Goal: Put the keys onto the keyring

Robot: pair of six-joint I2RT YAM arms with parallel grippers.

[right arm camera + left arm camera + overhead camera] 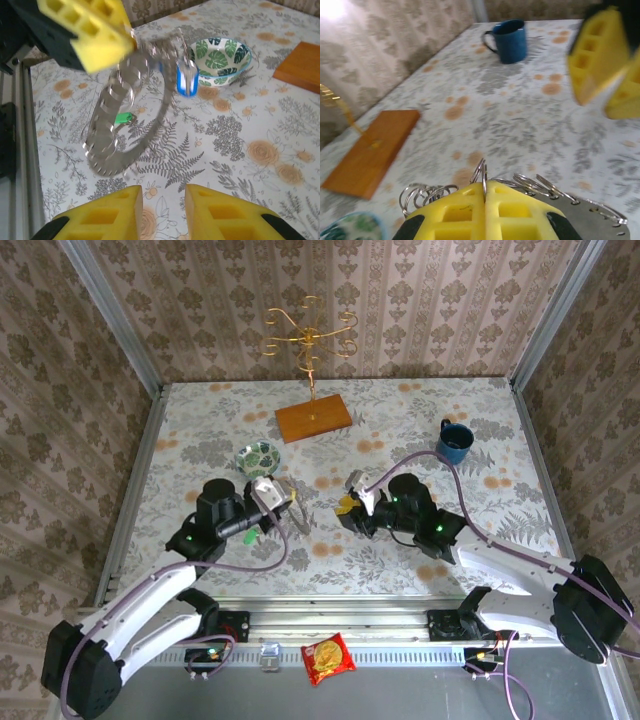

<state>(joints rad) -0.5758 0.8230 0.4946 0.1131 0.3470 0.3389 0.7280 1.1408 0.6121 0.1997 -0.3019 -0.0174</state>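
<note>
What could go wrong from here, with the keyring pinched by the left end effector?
The left end effector grips the keyring only at its rim, and the ring hangs tilted, so it may swing or slip. The green key lies on the table beyond the ring; the open right end effector may knock the ring when reaching for it.

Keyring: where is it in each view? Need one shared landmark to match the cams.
Top external: keyring left of centre, at the tip of the left gripper.
Left wrist: keyring along the bottom edge, running right from the shut yellow fingers.
Right wrist: keyring centre-left, hanging tilted, blue key at its upper right.
Shared landmark: wooden base, at left in the left wrist view, at the right edge in the right wrist view.
</note>
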